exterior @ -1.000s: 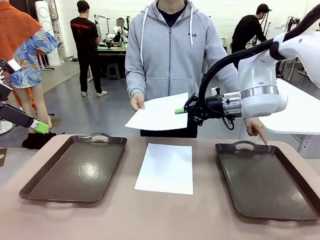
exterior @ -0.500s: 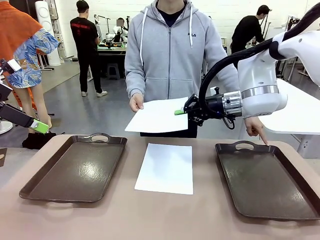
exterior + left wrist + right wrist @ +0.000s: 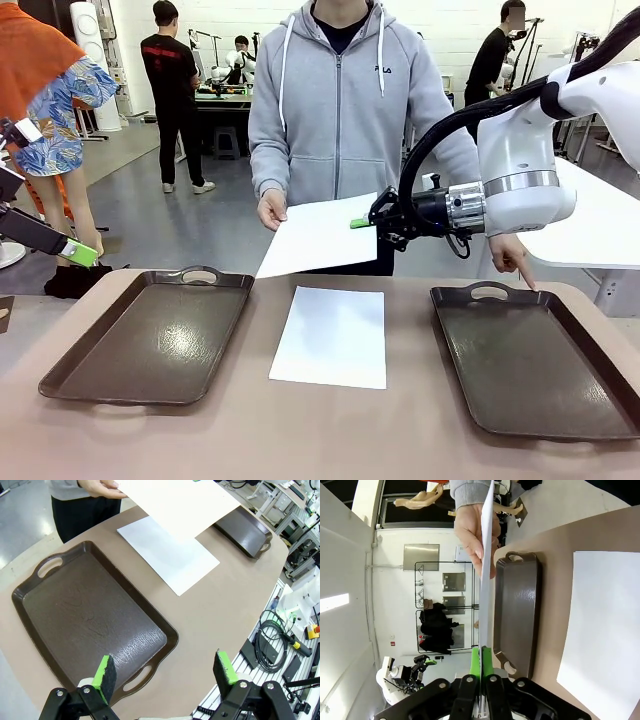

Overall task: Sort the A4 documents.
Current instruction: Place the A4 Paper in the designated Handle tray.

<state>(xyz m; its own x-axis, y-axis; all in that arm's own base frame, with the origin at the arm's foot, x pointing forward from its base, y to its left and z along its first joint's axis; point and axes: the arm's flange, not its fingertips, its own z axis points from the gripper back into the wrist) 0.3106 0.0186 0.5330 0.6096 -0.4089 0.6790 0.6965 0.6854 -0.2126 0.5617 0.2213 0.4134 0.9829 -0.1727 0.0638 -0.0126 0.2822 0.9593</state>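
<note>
- The right gripper [image 3: 361, 223] is closed on one edge of the raised A4 sheet [image 3: 320, 236]. In the right wrist view the green pads [image 3: 476, 661] press the thin paper from both sides.
- This raised A4 sheet is in the air, above the far side of the table [image 3: 300, 430], and it slopes down toward the left tray [image 3: 150, 335].
- A person's hand [image 3: 272, 208] holds the opposite edge of the same sheet, so it is between the hand and the gripper.
- The flat A4 sheet [image 3: 330, 336] lies on the table between the left tray and the right tray [image 3: 530, 365], apart from both.
- The person's other hand [image 3: 514, 257] points one finger down just beside the far corner of the right tray.
- The left gripper [image 3: 165, 669] has its jaws wide apart with nothing between them. It hangs above the table edge, near the handle of the left tray.
</note>
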